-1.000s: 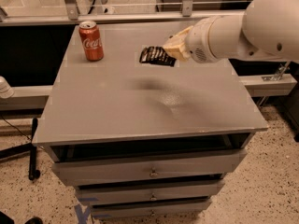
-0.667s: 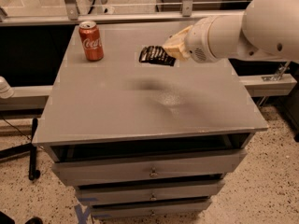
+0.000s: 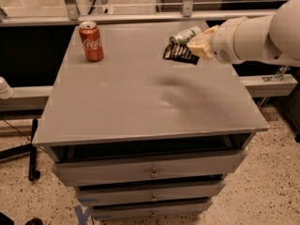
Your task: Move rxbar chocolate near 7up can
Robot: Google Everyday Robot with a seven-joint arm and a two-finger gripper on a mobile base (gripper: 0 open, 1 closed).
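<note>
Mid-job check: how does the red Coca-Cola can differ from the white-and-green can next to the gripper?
The red Coca-Cola can stands upright; the white-and-green 7up can lies on its side. The red can sits far left on the grey table, fully in view; the 7up can is far right, partly hidden behind the gripper, which grips the black rxbar chocolate bar. Both are small drink cans.

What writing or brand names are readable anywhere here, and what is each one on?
"Coca-Cola": white script on the red Coca-Cola can, standing at the back left of the table.
rxbar chocolate: pale lettering on its black wrapper, too blurred to read; the gripper holds it above the table's back right.
7up can, lying just behind the gripper: no lettering readable.
</note>
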